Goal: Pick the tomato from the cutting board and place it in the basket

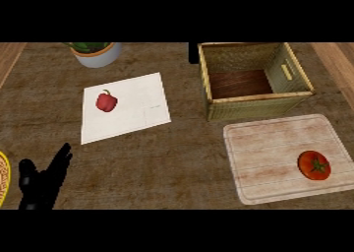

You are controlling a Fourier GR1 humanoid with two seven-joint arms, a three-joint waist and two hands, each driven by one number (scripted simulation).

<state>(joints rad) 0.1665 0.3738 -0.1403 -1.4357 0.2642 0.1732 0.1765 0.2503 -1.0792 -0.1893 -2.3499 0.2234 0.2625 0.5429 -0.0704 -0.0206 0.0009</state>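
At lower left, left robot hand, forearm cut off.

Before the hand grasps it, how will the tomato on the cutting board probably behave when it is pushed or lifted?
The tomato looks round and smooth, so a sideways push would probably roll it across the flat cutting board. Its glossy skin may slip between fingers. It lies near the board's right edge, so a nudge that way could send it off onto the counter.

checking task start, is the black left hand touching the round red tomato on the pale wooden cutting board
Apart. The head view shows the black left hand at lower left, with bare counter between it and the round red tomato.
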